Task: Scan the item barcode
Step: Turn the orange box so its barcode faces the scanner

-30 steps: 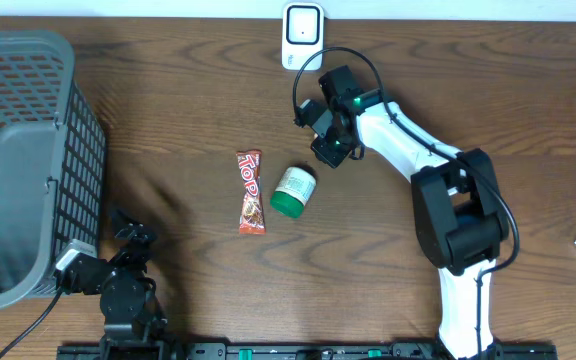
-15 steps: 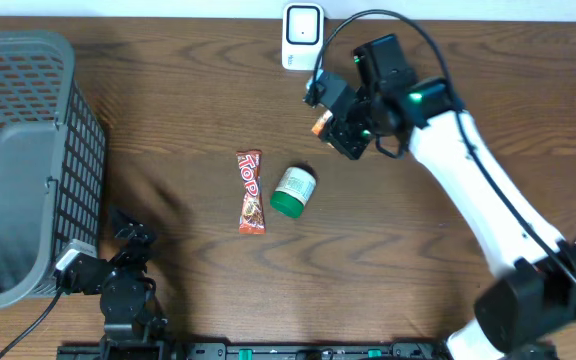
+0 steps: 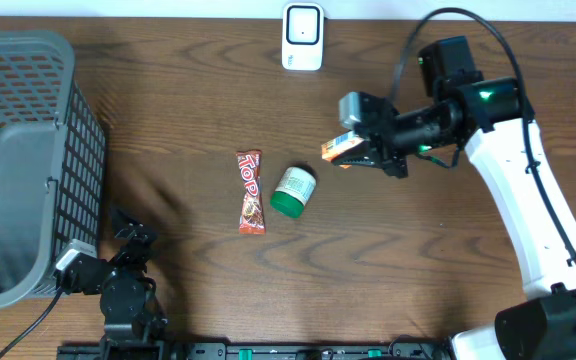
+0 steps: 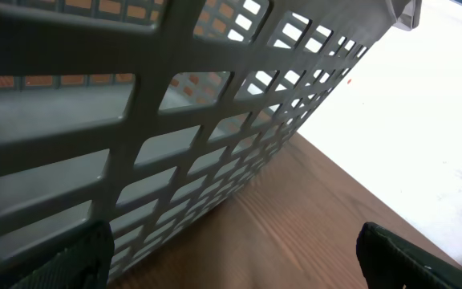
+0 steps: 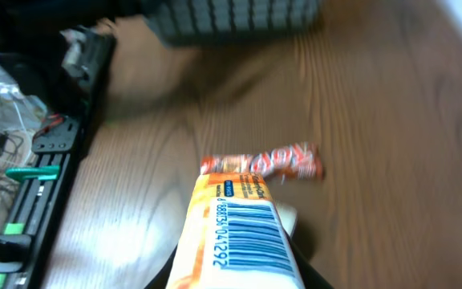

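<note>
Over the wooden table, at the carry-to-scanner step, holding the orange packet aloft near the bottle in clamped right fingers, left fingers spread wide, idle; next, probably turning its barcode toward the white scanner.

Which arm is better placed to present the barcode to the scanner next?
Right. The right claw holds the packet, barcode showing, near the scanner; the left claw sits open by the basket.
</note>
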Available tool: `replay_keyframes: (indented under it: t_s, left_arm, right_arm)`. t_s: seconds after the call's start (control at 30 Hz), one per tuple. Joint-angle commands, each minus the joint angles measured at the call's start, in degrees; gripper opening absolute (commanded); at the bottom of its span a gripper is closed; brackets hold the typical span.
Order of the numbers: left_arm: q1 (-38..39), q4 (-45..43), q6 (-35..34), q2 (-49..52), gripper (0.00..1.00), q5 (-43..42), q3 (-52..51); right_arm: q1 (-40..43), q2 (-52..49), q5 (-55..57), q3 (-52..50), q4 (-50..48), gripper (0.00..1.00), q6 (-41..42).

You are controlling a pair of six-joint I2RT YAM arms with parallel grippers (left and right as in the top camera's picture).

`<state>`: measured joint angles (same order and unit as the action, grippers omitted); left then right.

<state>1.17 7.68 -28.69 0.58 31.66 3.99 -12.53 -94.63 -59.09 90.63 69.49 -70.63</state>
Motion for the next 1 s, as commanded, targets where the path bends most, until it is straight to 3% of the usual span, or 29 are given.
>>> replay_keyframes:
  t_s: [0.0,0.07,0.3,0.53,0.87,0.97]
  left_arm:
    - [-0.2,1.27,0.09,-0.35,0.97,0.96,-1.03]
    - [-0.2,1.27,0.11,-0.35,0.97,0.96,-1.03]
    - [-0.2,1.27,0.11,-0.35,0.97,0.96,-1.03]
    - [-0.2,1.27,0.09,-0.35,0.97,0.96,-1.03]
    - [-0.17,1.27,0.09,-0.35,0.97,0.96,-1.03]
    - [-0.17,1.27,0.09,-0.35,0.97,0.96,-1.03]
  right_arm:
    - [1.31,-2.29,-15.21,-3.98,-0.37,0.01,-18.88]
    - [1.42,-3.17,-19.06,-7.1,-3.02,0.01,-22.25]
    - [1.4,-6.62,-30.38,-14.67,-15.93,0.01,-22.69]
    - [0.5,-6.97,-30.36,-15.74,-19.12,0.01,-22.43]
    - [0.11,-6.97,-30.36,-15.74,-19.37,0.01,-12.0]
    - [0.11,-6.97,-30.34,-15.69,-20.44,0.01,-4.79]
